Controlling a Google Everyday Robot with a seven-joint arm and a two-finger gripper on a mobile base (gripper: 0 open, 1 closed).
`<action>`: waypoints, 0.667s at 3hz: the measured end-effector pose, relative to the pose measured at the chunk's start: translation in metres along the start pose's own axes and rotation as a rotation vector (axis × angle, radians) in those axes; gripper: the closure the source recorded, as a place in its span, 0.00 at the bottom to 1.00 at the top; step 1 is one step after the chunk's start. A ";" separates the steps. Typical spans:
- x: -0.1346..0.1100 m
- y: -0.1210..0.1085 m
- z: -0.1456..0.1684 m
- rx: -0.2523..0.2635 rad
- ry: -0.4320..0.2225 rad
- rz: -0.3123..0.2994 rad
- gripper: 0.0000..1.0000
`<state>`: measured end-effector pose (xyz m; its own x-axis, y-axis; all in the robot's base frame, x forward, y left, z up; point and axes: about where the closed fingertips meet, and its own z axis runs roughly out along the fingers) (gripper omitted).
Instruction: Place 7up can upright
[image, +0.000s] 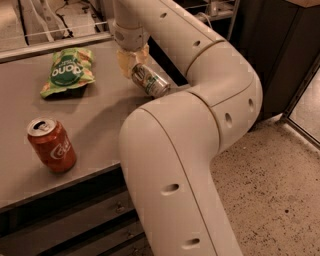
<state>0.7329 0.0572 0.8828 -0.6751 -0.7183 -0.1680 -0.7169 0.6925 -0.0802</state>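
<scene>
**7up can tilted in the gripper at the table's right edge**

The arm (180, 150) fills most of our view. Its thick pale links rise from the bottom of the frame, bend at a broad elbow on the right, then run back up and left over the table (100, 115). The table is a grey-brown slab that spans the left half. Drawer fronts (75, 225) sit under its near edge, and a speckled floor (270, 180) lies to its right. A dark cabinet (280, 45) stands at the far right, beyond the elbow.

On the far left part of the table we see a green bag (67, 70) lying flat with its label up. Nearer to us, close to the front edge, a red can (51, 145) stands upright with its opened top showing. It is well apart from the bag.

The 7up can (150, 80) is at the table's right edge, just beside the arm's lower link. It is tilted, not upright. Its upper end is tucked up into the gripper, and its shiny lower end points down and to the right. We cannot tell whether that low end touches the table.

The gripper (135, 64) hangs from the wrist at the top centre, right of the bag. Its pale yellowish fingers (125, 60) are clamped on the upper end of the 7up can.
</scene>
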 end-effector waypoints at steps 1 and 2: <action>0.000 -0.006 -0.026 -0.032 -0.105 0.014 1.00; 0.000 -0.013 -0.056 -0.041 -0.238 0.023 1.00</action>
<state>0.7325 0.0449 0.9388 -0.6347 -0.6633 -0.3965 -0.7118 0.7016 -0.0344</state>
